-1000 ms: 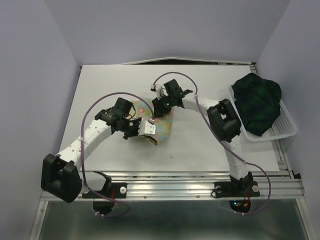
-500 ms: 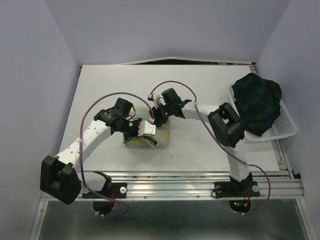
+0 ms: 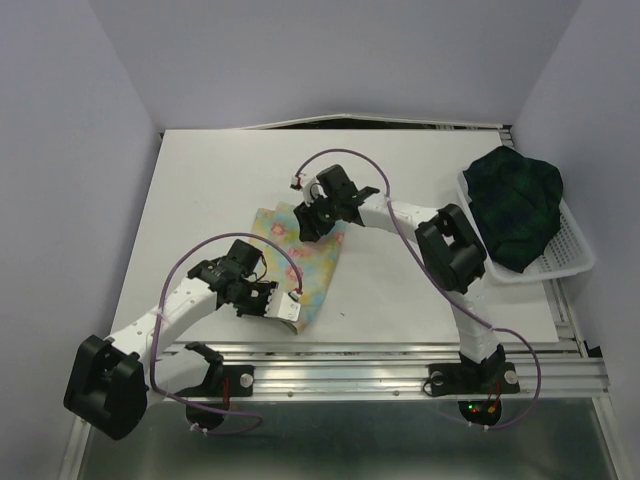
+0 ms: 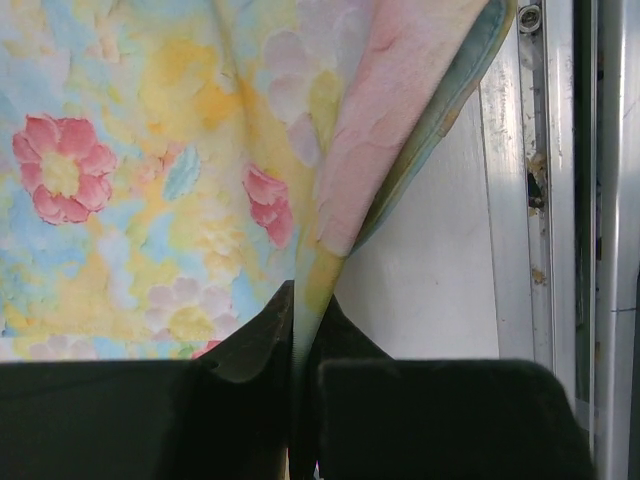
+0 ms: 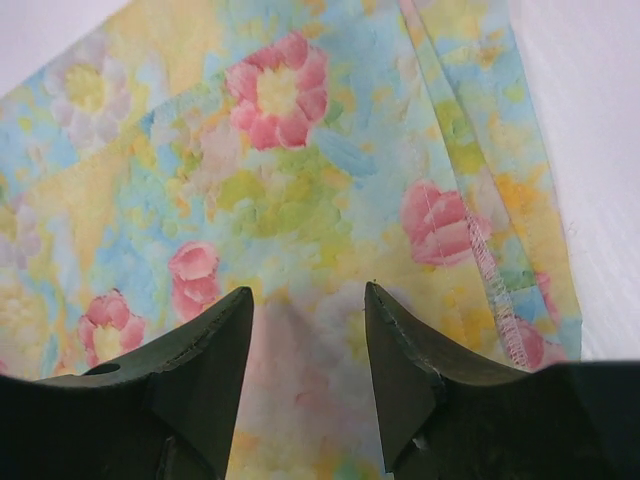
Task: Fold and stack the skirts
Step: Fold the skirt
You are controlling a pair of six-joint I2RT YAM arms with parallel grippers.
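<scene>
The pale yellow flowered skirt (image 3: 300, 262) lies spread on the table, reaching from the middle toward the near edge. My left gripper (image 3: 288, 308) is shut on its near edge; in the left wrist view the cloth (image 4: 150, 190) rises in a thin fold from between the jaws of that gripper (image 4: 300, 330). My right gripper (image 3: 309, 224) hovers open over the skirt's far end, and the floral fabric (image 5: 300, 170) shows flat beneath the right gripper (image 5: 308, 297), with nothing between the fingers. The dark plaid skirt (image 3: 515, 200) sits bunched in the white basket (image 3: 572, 264).
The basket stands at the table's right edge. A metal rail (image 3: 400, 355) runs along the near edge, close to the left gripper, and shows in the left wrist view as the rail (image 4: 555, 200). Bare white table (image 3: 200, 180) lies left of the skirt.
My left gripper has pulled the skirt's edge toward the near edge of the table, stretching the cloth out flatter. My right gripper has shifted slightly back over the far end.
</scene>
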